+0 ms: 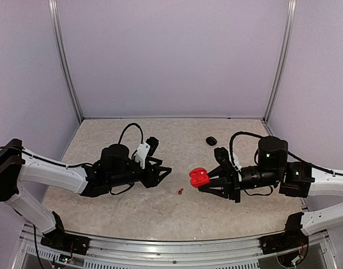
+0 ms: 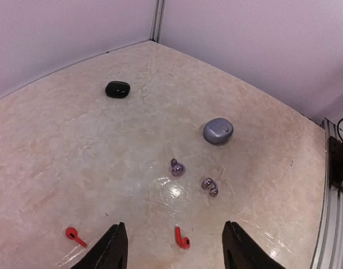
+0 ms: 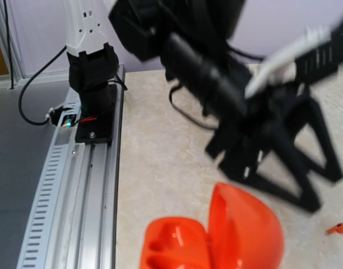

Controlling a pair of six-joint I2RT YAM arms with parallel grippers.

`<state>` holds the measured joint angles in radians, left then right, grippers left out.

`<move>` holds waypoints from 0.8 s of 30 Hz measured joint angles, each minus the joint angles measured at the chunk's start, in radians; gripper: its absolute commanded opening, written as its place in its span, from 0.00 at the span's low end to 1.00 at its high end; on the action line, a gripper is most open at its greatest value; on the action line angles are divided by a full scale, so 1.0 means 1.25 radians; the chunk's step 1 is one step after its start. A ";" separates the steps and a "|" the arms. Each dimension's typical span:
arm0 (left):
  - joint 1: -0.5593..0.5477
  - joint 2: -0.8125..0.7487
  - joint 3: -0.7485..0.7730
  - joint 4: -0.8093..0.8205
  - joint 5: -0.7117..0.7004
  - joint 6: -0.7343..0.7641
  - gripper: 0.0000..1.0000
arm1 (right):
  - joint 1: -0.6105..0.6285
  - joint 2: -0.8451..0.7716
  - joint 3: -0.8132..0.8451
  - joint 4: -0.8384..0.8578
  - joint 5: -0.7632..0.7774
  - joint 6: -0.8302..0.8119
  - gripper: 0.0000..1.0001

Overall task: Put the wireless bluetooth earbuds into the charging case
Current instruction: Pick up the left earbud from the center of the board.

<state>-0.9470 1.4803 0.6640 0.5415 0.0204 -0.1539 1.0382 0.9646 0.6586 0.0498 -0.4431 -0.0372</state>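
Note:
My right gripper [image 1: 208, 182] is shut on an open red charging case [image 1: 198, 177], held above the table's middle. In the right wrist view the case [image 3: 216, 235] shows its lid up and an empty-looking tray. My left gripper [image 2: 175, 253] is open well above one red earbud [image 2: 181, 238], which lies between its fingers' line. A second red earbud [image 2: 75, 236] lies left of the left finger [image 2: 112, 251]. Two silver-grey earbuds [image 2: 177, 167] [image 2: 209, 186] lie farther ahead. In the top view one red earbud [image 1: 180, 191] shows between the two grippers.
A shut black case [image 2: 117, 89] sits toward the far wall and a shut grey case [image 2: 218, 131] to the right of it. Purple walls enclose the table. The aluminium rail [image 3: 76, 185] runs along the near edge, with the arm bases on it.

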 measured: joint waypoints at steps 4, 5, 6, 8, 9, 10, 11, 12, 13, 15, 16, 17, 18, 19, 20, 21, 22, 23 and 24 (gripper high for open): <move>-0.013 0.099 0.000 0.037 0.031 0.013 0.56 | 0.000 -0.004 -0.008 0.000 0.008 0.000 0.00; -0.019 0.122 0.000 0.050 0.035 0.017 0.56 | 0.000 -0.006 -0.012 0.000 0.011 0.001 0.00; -0.025 0.149 0.000 0.066 0.038 0.021 0.56 | 0.000 -0.008 -0.014 -0.001 0.013 0.001 0.00; -0.035 0.194 0.002 0.086 0.042 0.026 0.56 | 0.000 -0.011 -0.018 -0.002 0.018 0.001 0.00; -0.040 0.216 0.006 0.092 0.041 0.030 0.56 | 0.000 -0.012 -0.018 -0.002 0.018 0.001 0.00; -0.044 0.235 0.012 0.098 0.040 0.035 0.56 | 0.000 -0.013 -0.018 -0.002 0.020 0.001 0.00; -0.050 0.258 0.022 0.101 0.037 0.041 0.57 | 0.000 -0.015 -0.018 -0.002 0.021 0.002 0.00; -0.056 0.278 0.031 0.105 0.034 0.046 0.57 | 0.000 -0.016 -0.019 -0.002 0.023 0.003 0.00; -0.062 0.294 0.040 0.107 0.031 0.050 0.57 | 0.000 -0.018 -0.020 -0.001 0.024 0.003 0.00; -0.075 0.328 0.059 0.113 0.020 0.060 0.57 | 0.000 -0.020 -0.023 -0.001 0.025 0.004 0.00; -0.079 0.340 0.066 0.114 0.015 0.063 0.57 | 0.000 -0.021 -0.024 -0.002 0.027 0.004 0.00; -0.081 0.349 0.071 0.115 0.010 0.065 0.57 | 0.000 -0.022 -0.026 -0.001 0.027 0.005 0.00; -0.086 0.362 0.079 0.115 0.000 0.069 0.57 | 0.000 -0.023 -0.027 -0.001 0.027 0.005 0.00; -0.088 0.371 0.085 0.115 -0.008 0.071 0.57 | 0.000 -0.023 -0.028 -0.002 0.027 0.006 0.00; -0.088 0.378 0.090 0.115 -0.016 0.074 0.56 | 0.000 -0.024 -0.028 -0.002 0.029 0.007 0.00; -0.088 0.386 0.095 0.115 -0.025 0.076 0.56 | 0.000 -0.024 -0.028 -0.002 0.030 0.007 0.00; -0.088 0.391 0.098 0.114 -0.033 0.078 0.56 | 0.000 -0.025 -0.028 -0.002 0.030 0.007 0.00; -0.088 0.396 0.100 0.113 -0.042 0.081 0.55 | -0.001 -0.027 -0.028 -0.002 0.030 0.008 0.00; -0.087 0.400 0.102 0.112 -0.051 0.085 0.55 | -0.001 -0.028 -0.029 -0.002 0.031 0.008 0.00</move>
<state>-1.0561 1.9800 0.7914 0.6811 -0.0433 -0.0479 1.0374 0.9295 0.6228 0.0479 -0.4046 -0.0273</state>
